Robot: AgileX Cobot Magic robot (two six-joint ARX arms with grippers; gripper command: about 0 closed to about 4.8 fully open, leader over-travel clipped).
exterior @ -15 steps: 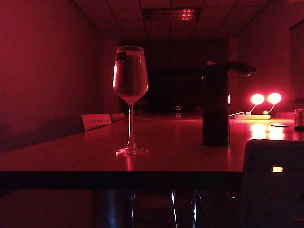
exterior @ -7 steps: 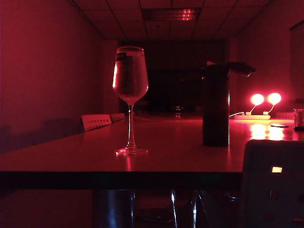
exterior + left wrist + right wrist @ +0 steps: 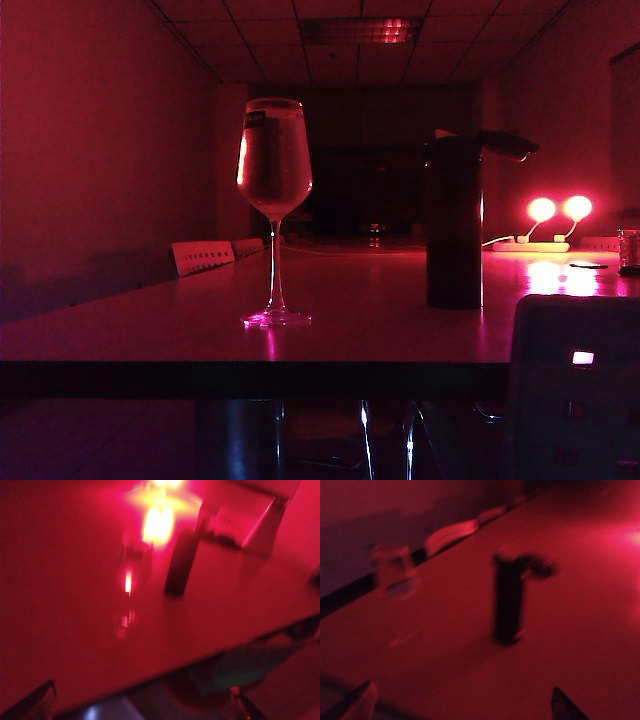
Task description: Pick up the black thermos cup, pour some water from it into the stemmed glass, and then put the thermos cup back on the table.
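Observation:
The stemmed glass (image 3: 274, 165) stands upright on the table (image 3: 380, 330), left of centre in the exterior view. To its right, apart from it, stands the black thermos cup (image 3: 455, 225), its flip lid jutting right. Neither gripper shows in the exterior view. The left wrist view is blurred: thermos cup (image 3: 180, 562) and glass (image 3: 131, 575) stand far off from my left gripper (image 3: 140, 705), which is open and empty. The right wrist view, also blurred, shows the thermos cup (image 3: 509, 600) and glass (image 3: 395, 572) far from my right gripper (image 3: 461, 702), open and empty.
A power strip with two glowing lamps (image 3: 558, 210) lies at the back right. A small clear tumbler (image 3: 629, 250) stands at the right edge. A dark chair back with light showing through a hole stands front right. A pale perforated panel (image 3: 203, 256) sits back left.
Glass and thermos cup stand where they were. The room's light has turned slightly pinker. No arm shows in the exterior view.

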